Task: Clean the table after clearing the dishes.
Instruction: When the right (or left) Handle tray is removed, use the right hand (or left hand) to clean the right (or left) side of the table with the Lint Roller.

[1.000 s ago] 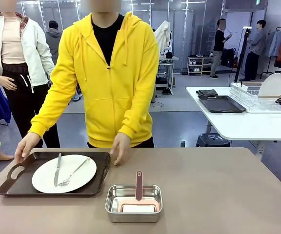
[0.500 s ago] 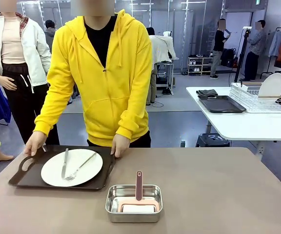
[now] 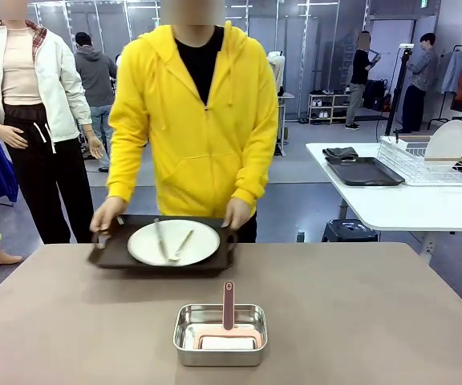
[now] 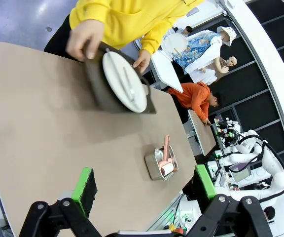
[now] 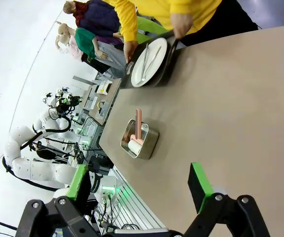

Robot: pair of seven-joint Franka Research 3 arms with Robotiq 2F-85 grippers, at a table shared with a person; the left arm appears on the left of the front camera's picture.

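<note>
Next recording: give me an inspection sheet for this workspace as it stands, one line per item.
Surface: table, matte taupe-brown top, no spills that I can make out.
Job's things: one tray carrying a plate and cutlery, gripped at both ends by the person's hands at the far edge.
Clutter: steel pan near the robot's edge, with a pink-handled tool in it.
Hands: left hand and right hand both open, above the table, holding nothing.
Cables: nothing seen on the table.
Surroundings: white side table with a dish rack and a dark tray; people stand behind.
</note>
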